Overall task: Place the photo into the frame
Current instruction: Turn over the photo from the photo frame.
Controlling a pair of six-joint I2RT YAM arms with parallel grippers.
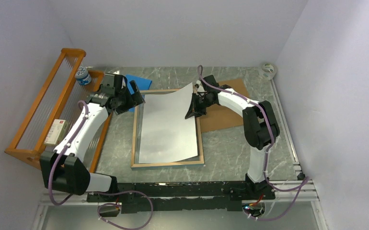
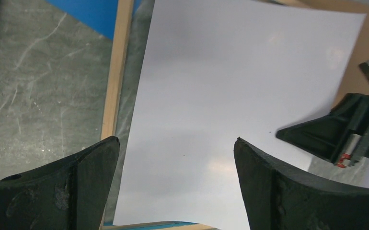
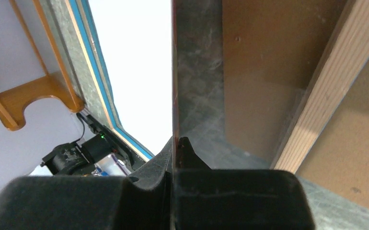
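The frame (image 1: 135,139) lies on the table with its light-wood back up. In it rests the photo (image 1: 168,124), plain white back up, so the printed side is hidden. The photo's far right corner is lifted and curled, with my right gripper (image 1: 195,103) shut on that edge. The right wrist view has the sheet edge-on, pinched in that gripper (image 3: 175,140), and the frame's wood rail (image 3: 326,91) to the right. My left gripper (image 1: 134,98) hovers open above the frame's far left corner. In its own view it (image 2: 175,140) stands wide over the photo (image 2: 230,72), beside the frame rail (image 2: 113,81).
A brown backing board (image 1: 225,112) lies right of the frame, under the right arm. A small blue pad (image 1: 135,82) sits at the frame's far left corner. The orange wooden rack (image 1: 43,110) along the left holds a small box (image 1: 56,132). A tape roll (image 1: 268,71) is at the far right.
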